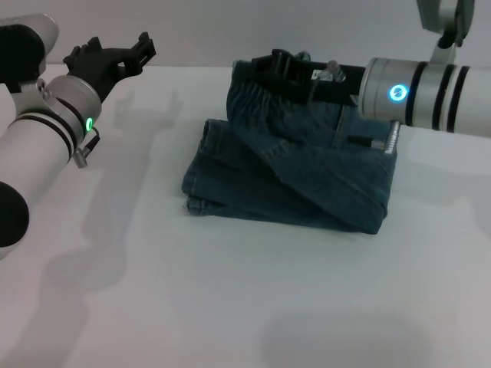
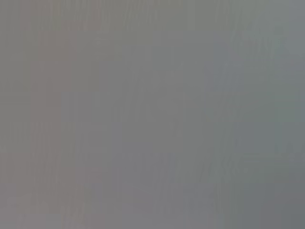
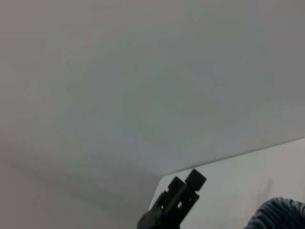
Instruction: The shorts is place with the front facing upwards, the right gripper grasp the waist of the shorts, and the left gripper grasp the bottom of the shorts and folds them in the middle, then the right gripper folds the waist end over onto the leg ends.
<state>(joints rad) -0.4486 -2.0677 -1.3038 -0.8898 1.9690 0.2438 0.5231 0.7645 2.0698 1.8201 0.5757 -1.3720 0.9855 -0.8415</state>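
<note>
With the shorts point(image 1: 295, 165) bunched mid-table, the right gripper point(image 1: 285, 73) clamps their far waist while the left gripper point(image 1: 126, 54), fingers apart, waits far left; a weak pinch could spill the fold.

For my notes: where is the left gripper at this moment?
In the head view, the left gripper is raised at the far left, apart from the denim shorts.

Shorts point(image 1: 307, 165): blue denim cloth, matt, coarse weave, puckered at the elastic waist. Worktop point(image 1: 230, 307): white, smooth, matt. Right claw point(image 1: 288, 73) over shorts: black matt plastic; its arm glossy white-silver. Left claw point(image 1: 126, 54), apart from shorts: black, matt.
</note>
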